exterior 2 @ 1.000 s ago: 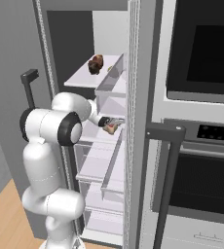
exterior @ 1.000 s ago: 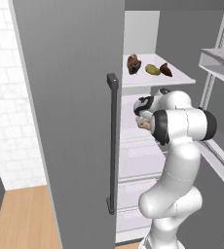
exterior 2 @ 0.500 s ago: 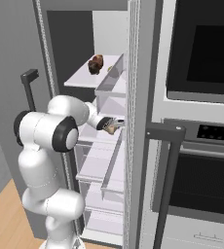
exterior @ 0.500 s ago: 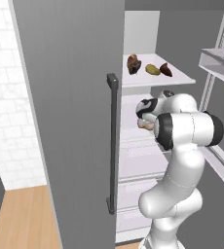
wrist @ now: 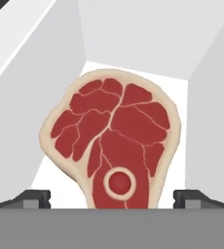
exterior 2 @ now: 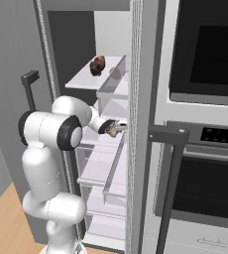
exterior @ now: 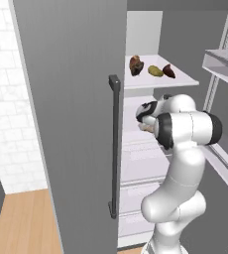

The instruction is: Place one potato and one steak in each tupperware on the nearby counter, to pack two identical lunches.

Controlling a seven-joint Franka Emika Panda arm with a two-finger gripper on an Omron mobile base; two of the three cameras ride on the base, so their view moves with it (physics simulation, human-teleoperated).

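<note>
We reach into the fridge; the steak is tipped up on its edge on a white shelf, between the spread fingertips of the gripper. Risk: a flat cut may slip the closing jaws, or fingertips may strike the shelf.

Glossy white rounded arm segments, dark grey joint bands; gripper with small dark fingertips.
</note>
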